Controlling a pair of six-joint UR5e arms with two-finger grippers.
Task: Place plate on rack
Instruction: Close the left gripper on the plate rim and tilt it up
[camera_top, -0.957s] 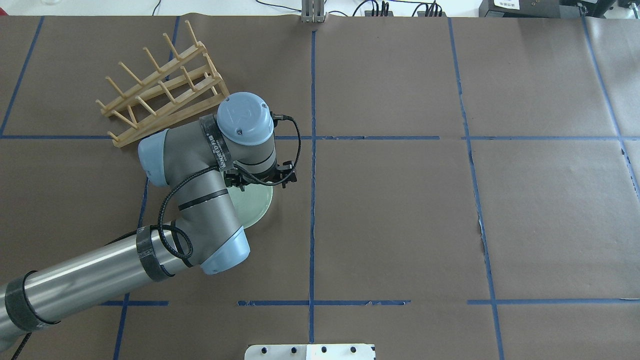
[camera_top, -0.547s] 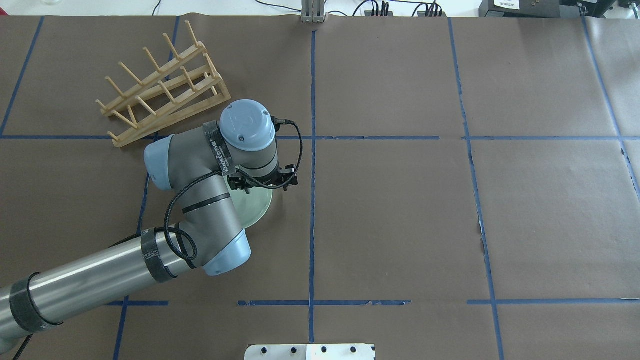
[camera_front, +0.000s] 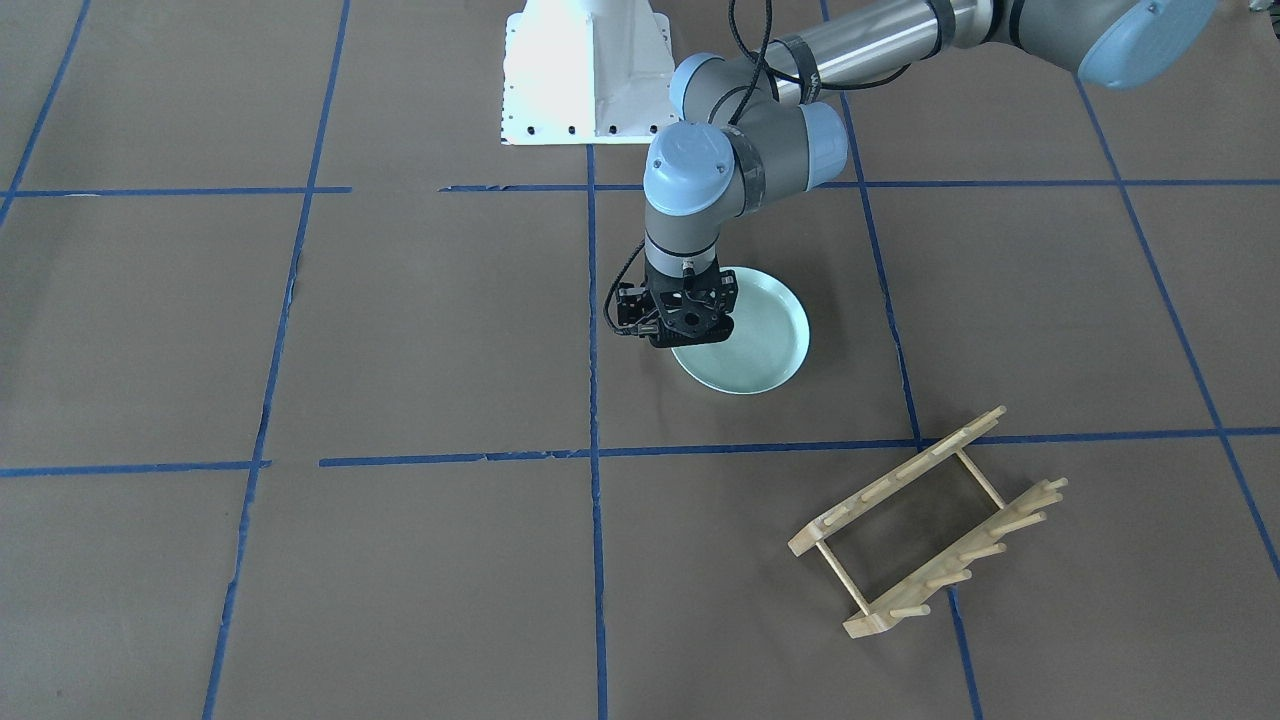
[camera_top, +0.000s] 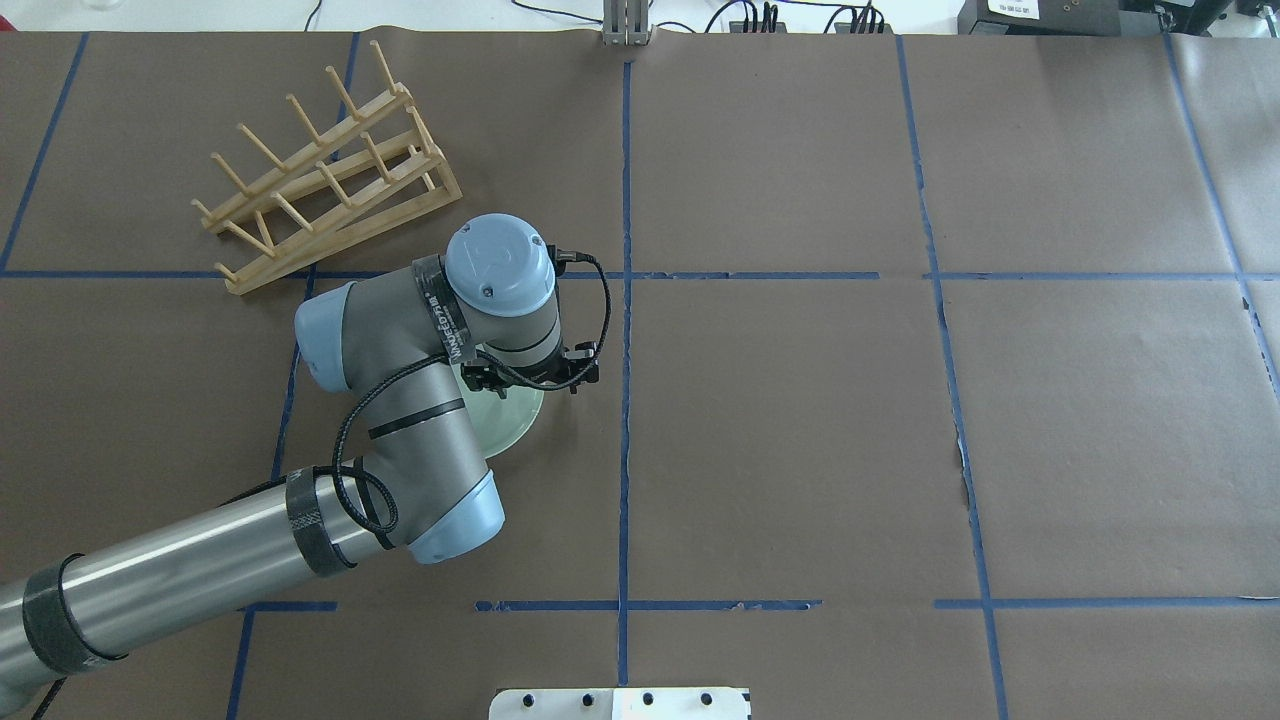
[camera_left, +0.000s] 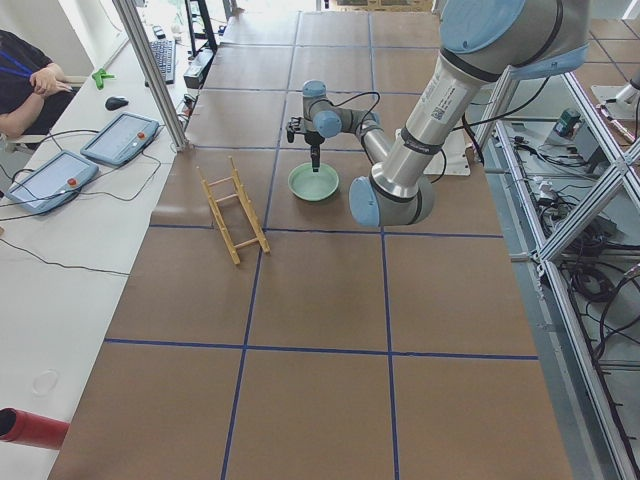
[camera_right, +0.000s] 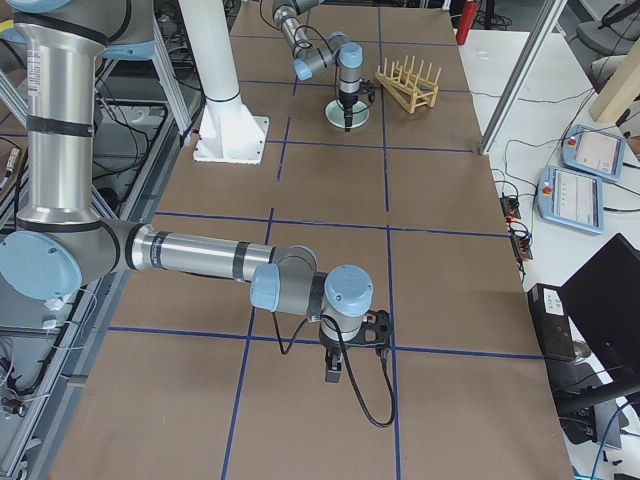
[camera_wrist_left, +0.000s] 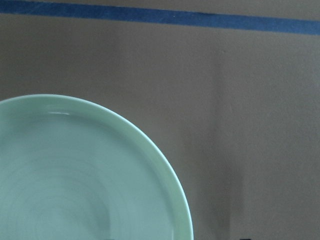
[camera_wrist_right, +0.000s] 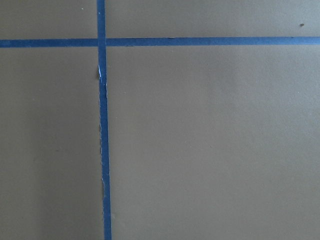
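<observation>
The pale mint-green plate (camera_front: 755, 345) lies flat on the brown paper, partly hidden under my left arm in the overhead view (camera_top: 518, 420). My left gripper (camera_front: 686, 338) points straight down over the plate's rim on the side away from the rack. Its fingers are wide open; I cannot tell if they are starting to close. The left wrist view shows the plate's rim and rings (camera_wrist_left: 75, 175) close below. The wooden rack (camera_front: 897, 478) stands apart from the plate, at the far left in the overhead view (camera_top: 345, 236). My right gripper (camera_right: 334, 377) hangs over bare paper far away; I cannot tell its state.
Blue tape lines (camera_top: 625, 330) divide the brown paper. The robot's white base (camera_front: 585, 75) is at the near edge. Tablets and an operator (camera_left: 30, 85) are beyond the table's far side.
My left wrist has shifted a little toward the robot's side and lower over the plate. The plate and the rack have not moved.
</observation>
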